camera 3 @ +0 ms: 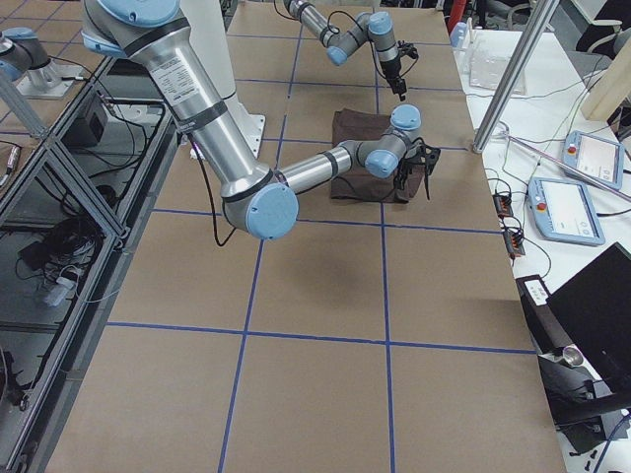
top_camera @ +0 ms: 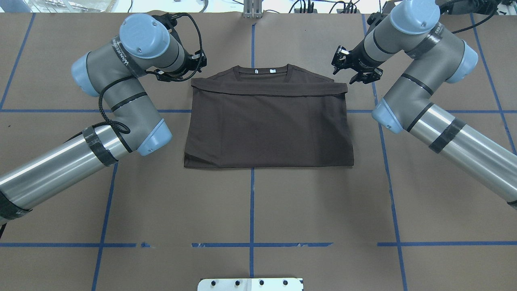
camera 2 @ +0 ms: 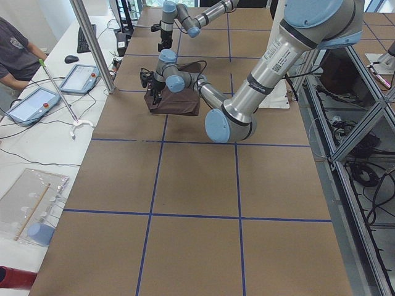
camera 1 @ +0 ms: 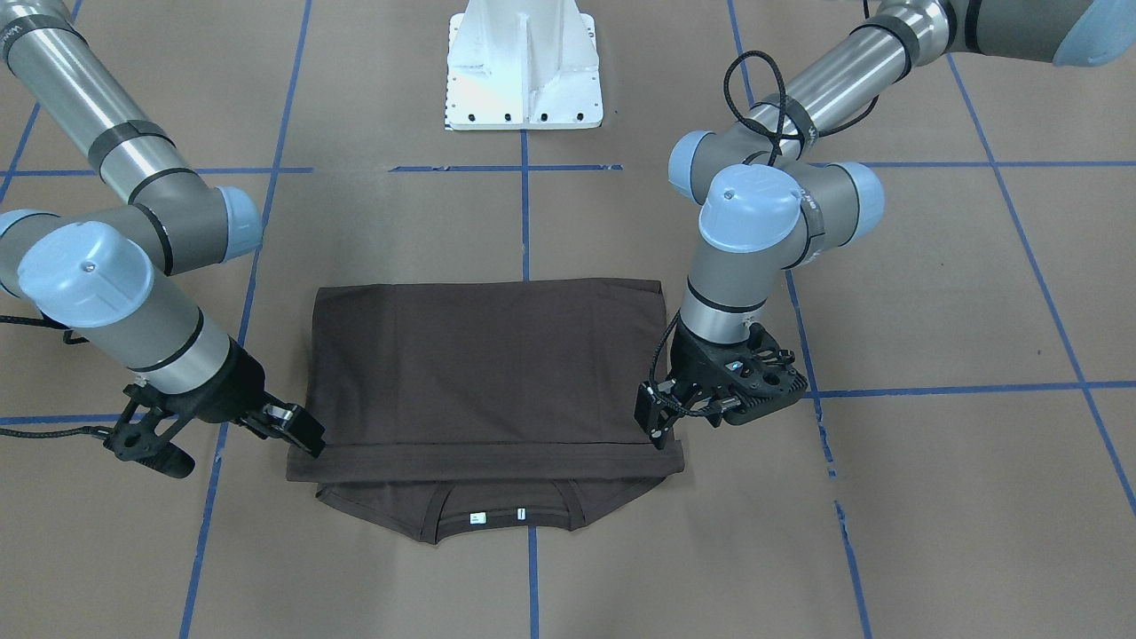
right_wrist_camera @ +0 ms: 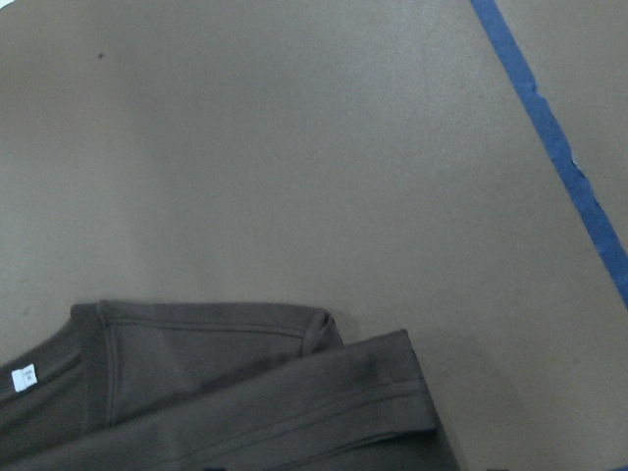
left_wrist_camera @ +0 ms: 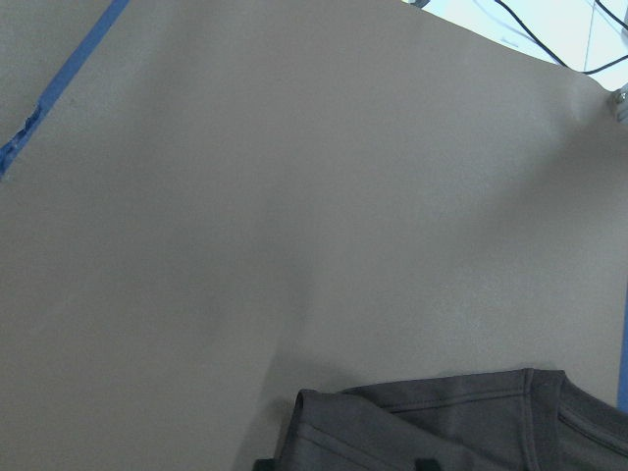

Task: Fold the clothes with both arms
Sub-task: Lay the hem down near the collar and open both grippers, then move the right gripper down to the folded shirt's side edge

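A dark brown T-shirt is laid flat near the middle of the desk, which is covered in brown paper and marked with blue tape lines. The shirt is folded: its lower part is doubled over the upper part, so that the hem runs straight across just short of the collar. The collar and shoulders are left uncovered on the side away from the robot, and two small white labels are seen inside the neck.

The left arm is bent down at one end of the hem, and the left pincer is held above that corner of the folded layer. In the left wrist view two dark fingertips are seen apart at the bottom edge, with the corner of the cloth between them, so this pincer is taken as released.

The right arm is bent down at the opposite end of the hem, and the right pincer is held above that corner. It is released.

A white base is seen on the desk between the arms, well apart from the shirt. In the left side view a person is seated beside the desk, near a tablet.
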